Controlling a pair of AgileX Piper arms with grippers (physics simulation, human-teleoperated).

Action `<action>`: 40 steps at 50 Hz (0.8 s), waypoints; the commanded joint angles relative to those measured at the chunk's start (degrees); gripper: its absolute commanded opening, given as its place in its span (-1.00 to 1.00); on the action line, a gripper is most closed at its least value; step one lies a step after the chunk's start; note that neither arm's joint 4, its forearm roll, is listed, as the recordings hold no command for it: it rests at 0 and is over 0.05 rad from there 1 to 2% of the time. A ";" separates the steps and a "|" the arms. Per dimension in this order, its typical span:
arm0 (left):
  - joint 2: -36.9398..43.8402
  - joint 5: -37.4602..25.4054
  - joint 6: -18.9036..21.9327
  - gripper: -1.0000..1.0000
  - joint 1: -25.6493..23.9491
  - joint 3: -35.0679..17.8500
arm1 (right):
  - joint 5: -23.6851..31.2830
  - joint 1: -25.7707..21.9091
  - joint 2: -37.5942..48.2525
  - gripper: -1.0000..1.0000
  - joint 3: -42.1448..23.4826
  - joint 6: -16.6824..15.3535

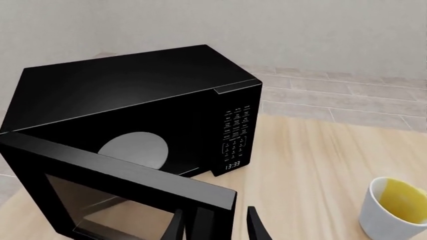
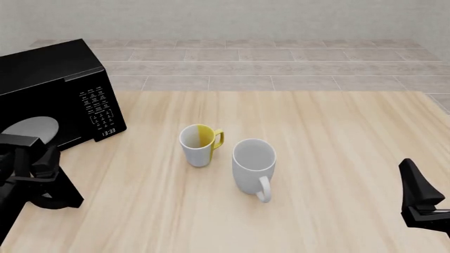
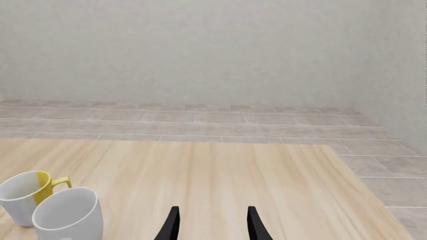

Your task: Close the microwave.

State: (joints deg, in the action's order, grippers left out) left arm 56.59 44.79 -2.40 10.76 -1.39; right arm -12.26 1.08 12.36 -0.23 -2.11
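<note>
Sitting at the far left of the front view, the microwave (image 2: pixel 60 84) rests on the bench (image 2: pixel 316 158) near its left edge, keypad panel (image 2: pixel 98 110) facing right and toward the camera. Clock (image 2: pixel 107 132) reads 13:33. Door (image 1: pixel 127 185) stands swung open; in the left wrist view it fills the lower left of the frame, its free edge at lower centre, window see-through. Grey turntable (image 1: pixel 133 150) visible inside the cavity.

Left gripper (image 1: pixel 217 225): fingers apart, one finger just beside the door's free edge; whether it touches, cannot tell. In the front view the left arm sits at lower left, in front of the door.

Right gripper (image 3: pixel 210 222): fingers apart, nothing between them, low at the lower right of the front view, well apart from everything else. Ahead of it, bare bench out to the far edge and right edge.

Two mugs at frame centre in the front view: yellow-and-white mug (image 2: pixel 199 145), handle to the right; white mug (image 2: pixel 253 166) just beside it, lower right, handle toward the camera. Whether they touch, cannot tell. Open bench lies between mugs and microwave, and a wider stretch between mugs and the right edge.

Tiled floor (image 2: pixel 281 68) and pale wall beyond the far edge.
</note>
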 commanded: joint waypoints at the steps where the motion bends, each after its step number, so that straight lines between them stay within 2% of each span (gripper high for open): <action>1: 7.66 2.91 1.19 1.00 0.64 -2.20 | 0.33 0.10 -0.38 1.00 -0.06 -0.12; 14: 10.42 3.70 2.36 1.00 1.51 -4.37 | 0.28 -0.05 -0.30 1.00 0.13 -0.11; 26: 6.19 -2.86 4.56 1.00 0.26 -8.24 | 0.69 -0.09 -0.50 1.00 -0.16 -0.26; 34: 5.90 -4.88 5.87 1.00 -0.39 -10.50 | 0.84 -0.07 -0.60 1.00 -0.16 -0.34; 40: 7.96 -4.19 6.91 1.00 -0.40 -12.12 | 0.11 -0.15 0.04 1.00 0.08 -0.32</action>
State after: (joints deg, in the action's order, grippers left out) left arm 62.34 41.49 1.53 9.92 -7.06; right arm -11.89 1.02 12.11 -0.23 -2.40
